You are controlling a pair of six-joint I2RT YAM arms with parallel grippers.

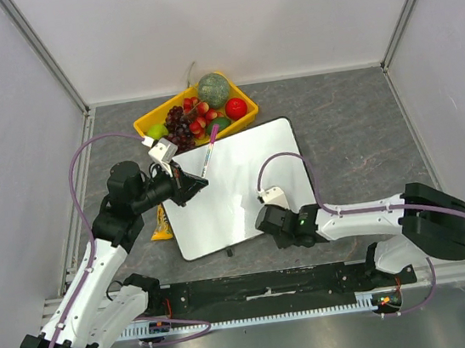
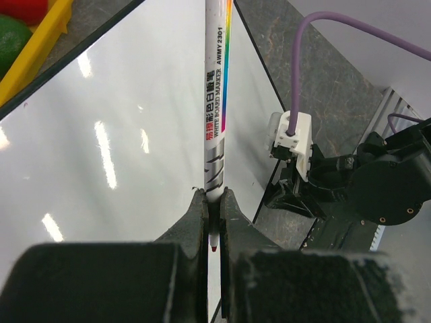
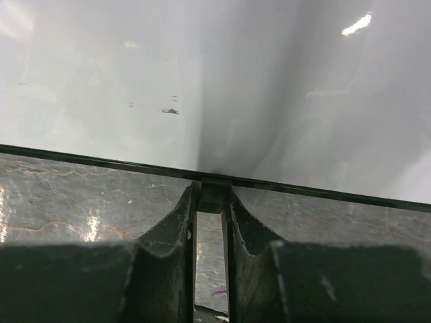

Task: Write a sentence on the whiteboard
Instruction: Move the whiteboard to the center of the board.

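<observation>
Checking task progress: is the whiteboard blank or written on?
Blank: the whiteboard shows no writing, only faint specks near its edge.

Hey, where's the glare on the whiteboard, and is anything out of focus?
Left wrist view: lamp streaks across the glossy white rectangular whiteboard; white rainbow-striped marker sharp, left claw gripping it blurred. Right wrist view: board shaded grey, one bright spot top right. Top external view: even light, faint sheen.

One whiteboard [image 1: 246, 176] mid-table, one marker [image 1: 208, 157], and two grippers: left gripper [image 1: 197, 179], right gripper [image 1: 261, 219]. One yellow tray [image 1: 146, 119] at the table's far edge, its fruit [image 1: 199, 116] too heaped to count. One yellow packet [image 1: 161, 223] at the board's left edge.
</observation>
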